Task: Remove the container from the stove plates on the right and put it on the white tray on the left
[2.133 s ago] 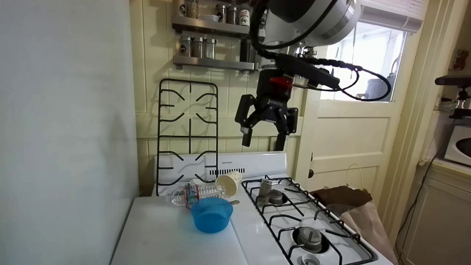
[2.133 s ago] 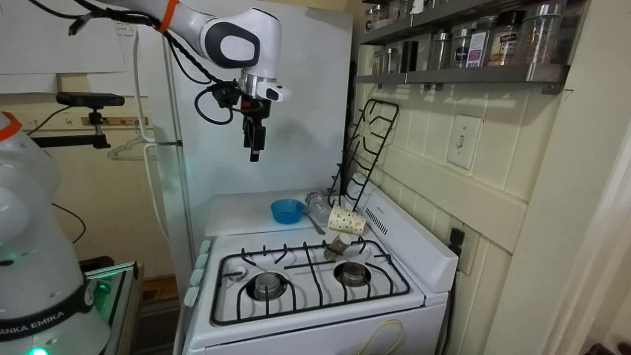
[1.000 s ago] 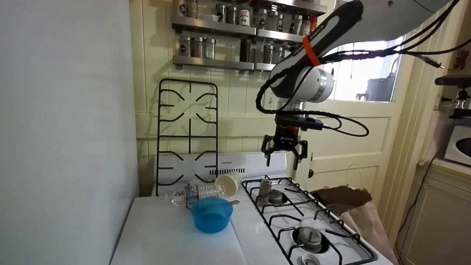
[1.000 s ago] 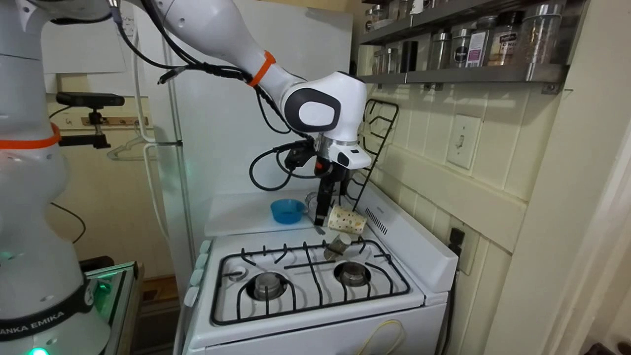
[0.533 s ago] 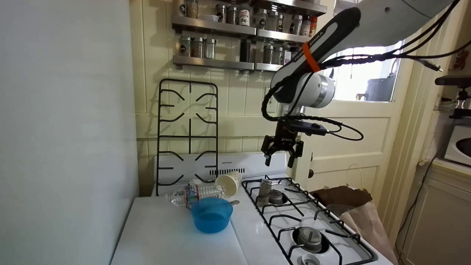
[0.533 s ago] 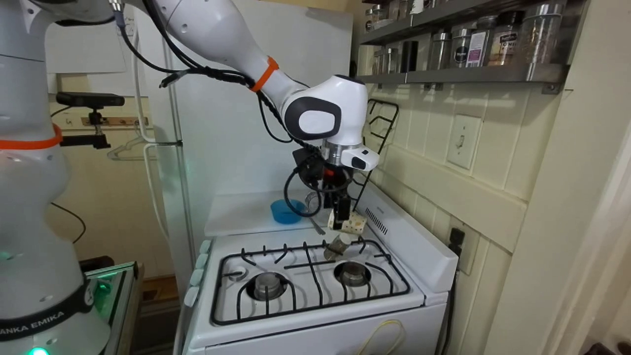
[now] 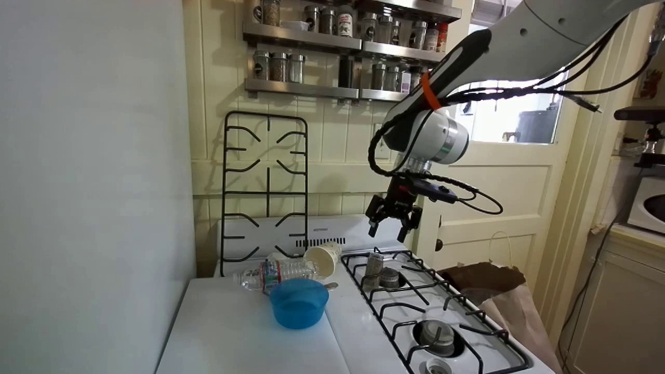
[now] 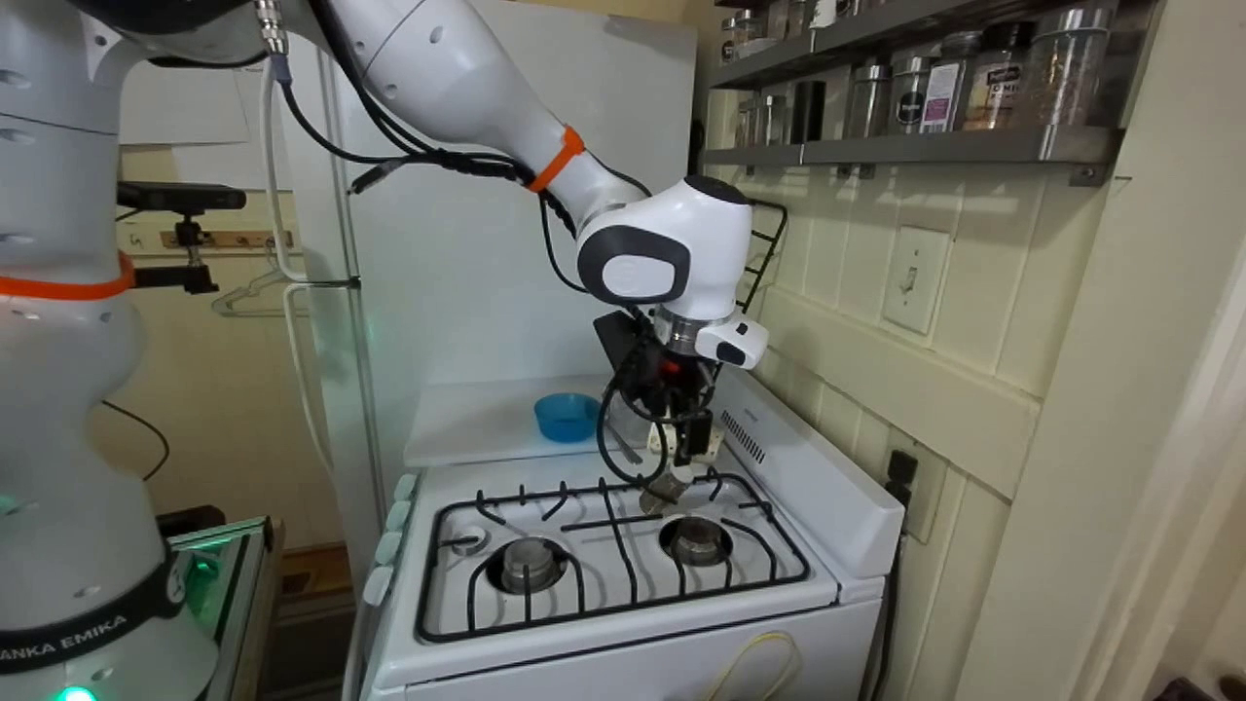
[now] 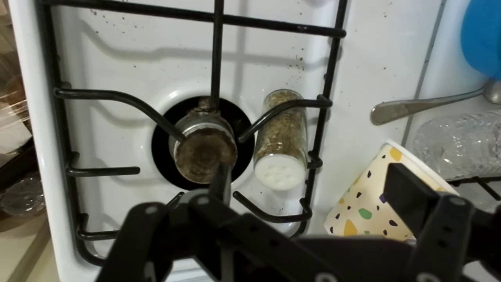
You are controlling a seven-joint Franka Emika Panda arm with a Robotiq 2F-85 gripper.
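One container (image 9: 282, 139) — two burners (image 8: 699, 538)

Two burners (image 7: 444, 339), one container (image 7: 373, 266), one cup (image 7: 322, 258), one bottle (image 7: 278, 274) and one bowl (image 7: 299, 304) are counted at lower centre in an exterior view.

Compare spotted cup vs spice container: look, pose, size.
Look: the container is see-through with a white cap; the cup is cream with coloured spots.
Pose: the container leans inside the grate; the cup lies on its side outside it.
Size: the container is narrower than the cup.
Shared: both are on the stove; the hand holds neither.
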